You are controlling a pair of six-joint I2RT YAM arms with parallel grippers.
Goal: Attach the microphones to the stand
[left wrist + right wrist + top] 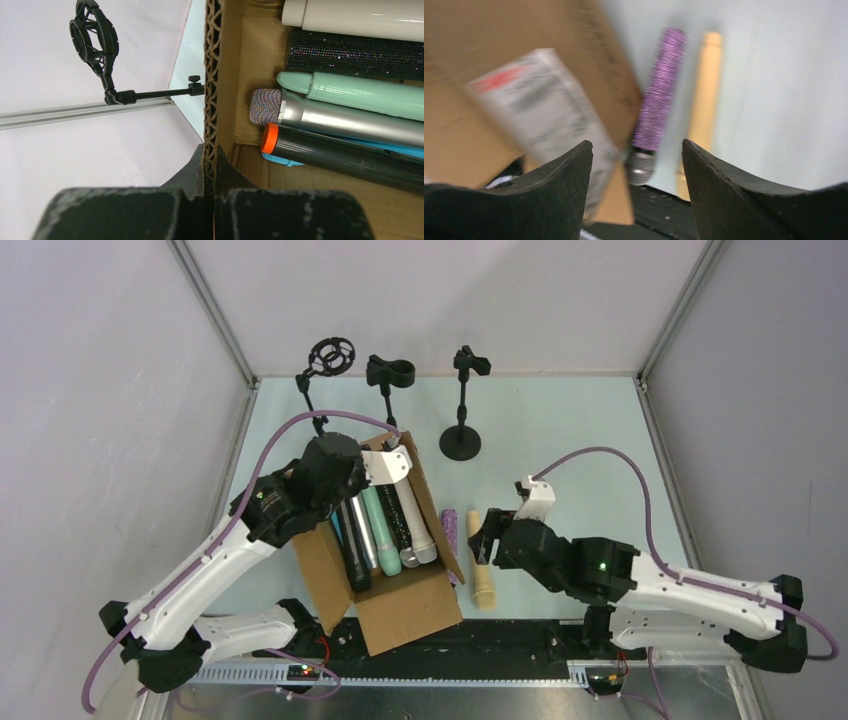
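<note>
no mic is on a stand yet: the three stands [461, 443] at 12 o'clock on the counter [580, 440] are bare. your left jaws are pinched tight on the cardboard wall of the box [410, 615], where a row of mics [385, 530] lies packed side by side. at 3 o'clock of the box, the purple mic [450, 530] and the cream mic [484, 585] lie on the counter, just beside each other. your right jaws hang over that pair, spread wide and holding nothing. by the look of it the job is at its start, with every mic left to mount and the purple one the likeliest first pick.
</note>
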